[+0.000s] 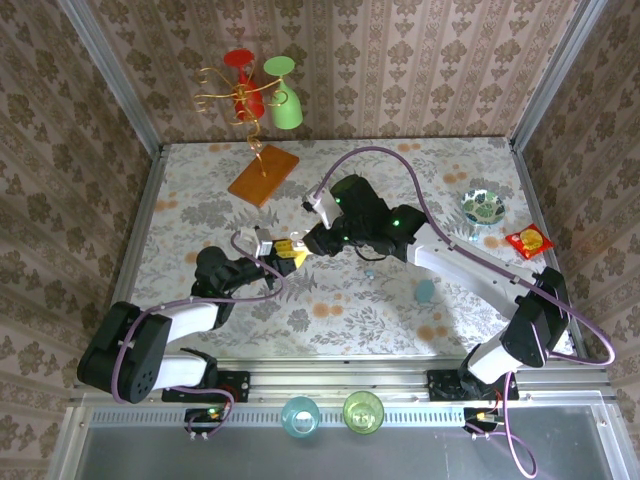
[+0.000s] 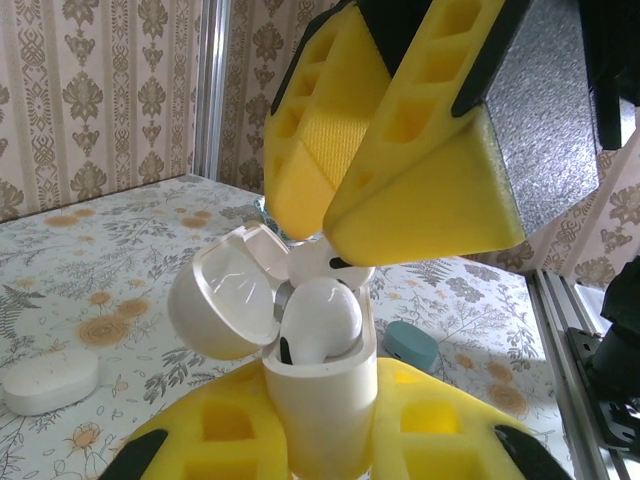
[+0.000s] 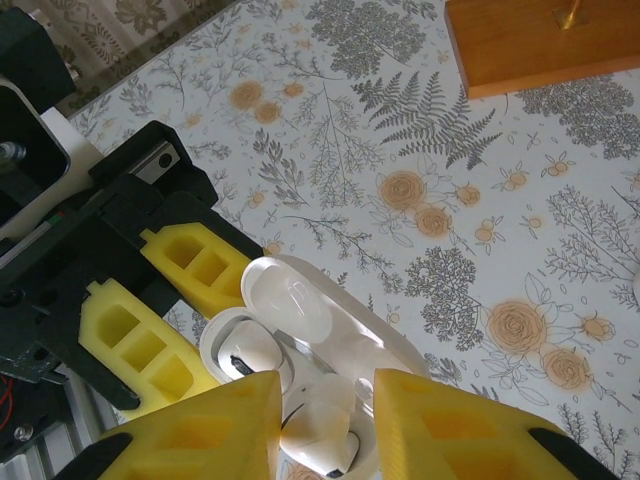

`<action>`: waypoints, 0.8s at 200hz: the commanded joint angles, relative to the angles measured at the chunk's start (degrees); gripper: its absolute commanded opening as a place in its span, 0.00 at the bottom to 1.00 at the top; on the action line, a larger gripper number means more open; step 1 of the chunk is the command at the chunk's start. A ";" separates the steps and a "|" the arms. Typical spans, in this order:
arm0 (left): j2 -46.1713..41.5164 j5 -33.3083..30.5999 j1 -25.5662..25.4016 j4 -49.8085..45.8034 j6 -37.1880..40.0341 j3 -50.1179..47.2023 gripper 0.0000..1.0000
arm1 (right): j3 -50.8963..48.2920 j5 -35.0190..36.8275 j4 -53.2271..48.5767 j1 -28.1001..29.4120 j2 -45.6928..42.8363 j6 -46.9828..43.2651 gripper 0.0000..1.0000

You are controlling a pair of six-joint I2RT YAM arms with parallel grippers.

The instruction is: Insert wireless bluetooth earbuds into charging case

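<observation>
From above, the left tool (image 1: pixel 281 256) and right tool (image 1: pixel 307 244) meet tip to tip over the surface (image 1: pixel 190 190). Beyond them stands a wire stand (image 1: pixel 263 177) on a wooden base, hung with a red glass (image 1: pixel 243 92) and a green glass (image 1: pixel 286 103). Right of them lie a teal case (image 1: pixel 425 290), a glass dish (image 1: pixel 483 207) and a red packet (image 1: pixel 528 241).

Left wrist: the left tool is clenched on an upright white charging case (image 2: pixel 330 400), lid (image 2: pixel 225 300) swung open to the left. One glossy white earbud (image 2: pixel 320 318) sits in its well. A second earbud (image 2: pixel 330 265) lies just behind, under the right tool's yellow fingers (image 2: pixel 410 180) crowding in from above.

Right wrist: that second earbud sits between the right tool's fingers over the open case; pinched or merely bracketed, I cannot tell
</observation>
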 commanded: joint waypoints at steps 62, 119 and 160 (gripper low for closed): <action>0.07 0.86 0.67 2.84 -1.86 2.38 0.00 | 1.48 -0.95 -2.79 -0.63 1.73 -0.19 0.38; -0.87 1.26 1.00 3.35 -4.73 2.27 0.00 | 0.47 -4.87 -1.72 -1.85 1.09 0.14 0.22; -3.36 2.69 1.90 3.12 -9.75 2.84 0.00 | -1.80 -16.92 -0.26 -4.73 0.03 -3.64 0.20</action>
